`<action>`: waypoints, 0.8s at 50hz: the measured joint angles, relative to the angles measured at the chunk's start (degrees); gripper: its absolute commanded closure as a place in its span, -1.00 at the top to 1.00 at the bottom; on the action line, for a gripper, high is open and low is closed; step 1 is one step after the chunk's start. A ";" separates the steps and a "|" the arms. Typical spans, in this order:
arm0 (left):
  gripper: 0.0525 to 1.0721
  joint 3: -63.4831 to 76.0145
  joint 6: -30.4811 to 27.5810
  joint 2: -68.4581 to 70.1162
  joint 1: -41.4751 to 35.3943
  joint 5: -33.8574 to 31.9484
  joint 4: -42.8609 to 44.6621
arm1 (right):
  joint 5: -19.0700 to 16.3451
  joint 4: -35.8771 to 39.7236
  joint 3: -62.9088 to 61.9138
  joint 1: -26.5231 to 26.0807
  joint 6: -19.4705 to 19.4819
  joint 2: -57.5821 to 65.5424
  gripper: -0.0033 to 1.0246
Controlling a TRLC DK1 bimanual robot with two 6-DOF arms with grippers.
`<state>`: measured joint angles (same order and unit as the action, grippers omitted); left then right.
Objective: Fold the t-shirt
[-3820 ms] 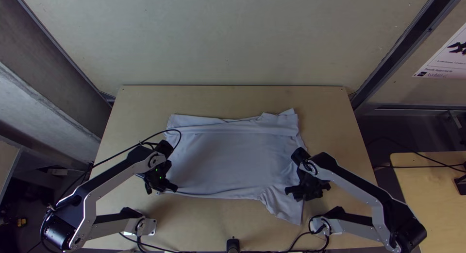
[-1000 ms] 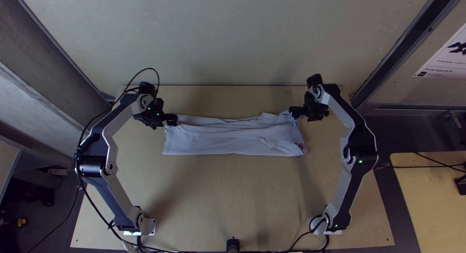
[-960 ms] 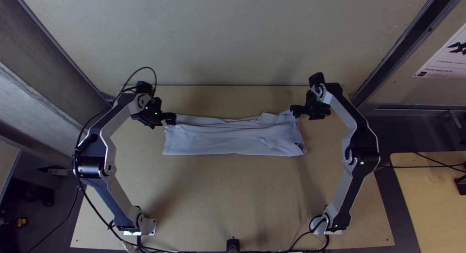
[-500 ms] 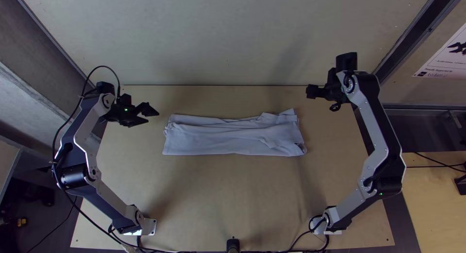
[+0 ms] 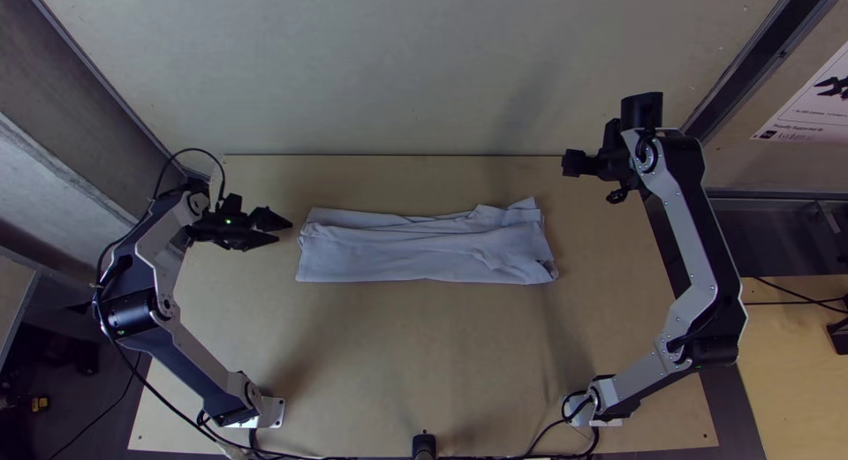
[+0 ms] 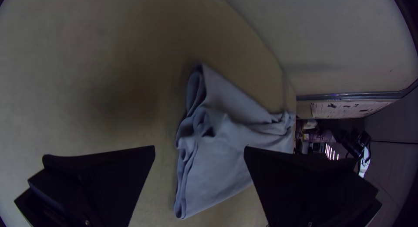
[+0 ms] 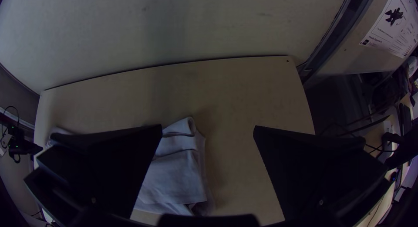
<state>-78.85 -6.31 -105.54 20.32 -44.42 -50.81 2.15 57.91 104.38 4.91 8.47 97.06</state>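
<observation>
Now folded; t-shirt (image 5: 424, 251) lies flat.

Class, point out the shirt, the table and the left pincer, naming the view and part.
Shirt (image 5: 424, 259): top view, middle of the folded cloth.
Table (image 5: 415, 363): top view, bare wood below the shirt.
Left pincer (image 6: 200, 147): left wrist view, midway between the fingertips.

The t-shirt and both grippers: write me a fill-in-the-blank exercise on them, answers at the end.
Spread out or folded, the t-shirt on the table is ____.
Open or shut, the left gripper is ____.
The number of things in the right gripper is ____.
In the top view, the t-shirt's long sides run from left to ____.

Missing words: folded; open; zero; right.
</observation>
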 measured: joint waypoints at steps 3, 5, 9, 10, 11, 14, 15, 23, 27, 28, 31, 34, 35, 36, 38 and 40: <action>0.92 1.25 -0.52 -1.01 0.00 0.02 0.00 | 0.02 0.00 -0.11 0.28 0.00 0.00 0.88; 0.92 2.12 -0.92 -1.49 -0.09 0.04 0.44 | 0.02 -0.02 -0.22 0.33 0.00 0.00 0.88; 0.92 4.35 -1.29 -1.77 -0.50 0.11 2.14 | 0.11 0.00 -0.74 0.59 0.02 -0.04 0.88; 0.92 4.90 -1.29 -1.77 -0.72 -0.04 2.62 | 0.24 -0.04 -0.90 0.61 0.02 -0.07 0.88; 0.92 5.31 -1.29 -1.77 -0.98 -0.13 3.08 | 0.26 0.00 -1.01 0.70 0.00 -0.07 0.88; 0.92 6.05 -1.20 -1.53 -2.23 0.09 4.68 | 0.50 -0.02 -1.60 1.05 0.02 -0.07 0.88; 0.92 6.34 -1.11 -1.40 -2.75 0.04 5.40 | 0.68 0.00 -1.79 1.11 0.02 -0.11 0.88; 0.92 8.15 2.40 -0.22 -8.76 1.22 11.47 | 1.16 0.00 -3.02 2.16 0.02 -0.24 0.88; 0.92 8.24 5.25 0.02 -12.37 2.80 14.34 | 1.36 0.00 -3.89 2.47 0.02 -0.52 0.88; 0.92 8.24 5.92 0.09 -13.31 3.21 15.02 | 1.36 0.02 -4.11 2.54 0.02 -0.61 0.88; 0.92 8.22 8.09 0.13 -16.04 4.68 17.29 | 1.51 0.02 -4.79 2.54 0.02 -0.90 0.88; 0.92 7.89 10.01 0.17 -18.78 6.62 18.71 | 1.51 0.00 -5.42 2.58 0.02 -1.16 0.88; 0.92 7.69 10.67 0.17 -19.65 7.37 19.06 | 1.51 0.02 -5.62 2.58 0.02 -1.20 0.88; 0.92 7.43 11.21 0.17 -20.50 7.98 19.32 | 1.51 0.00 -5.81 2.58 0.02 -1.33 0.88; 0.92 6.78 12.46 0.02 -22.38 9.29 19.91 | 1.51 0.00 -6.23 2.58 0.02 -1.46 0.88; 0.92 6.08 13.53 -0.37 -24.00 10.29 20.33 | 1.53 0.00 -6.64 2.58 0.02 -1.75 0.88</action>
<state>-72.77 7.22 -105.91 -3.68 -34.13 -30.48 3.68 57.91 97.73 7.49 8.49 95.31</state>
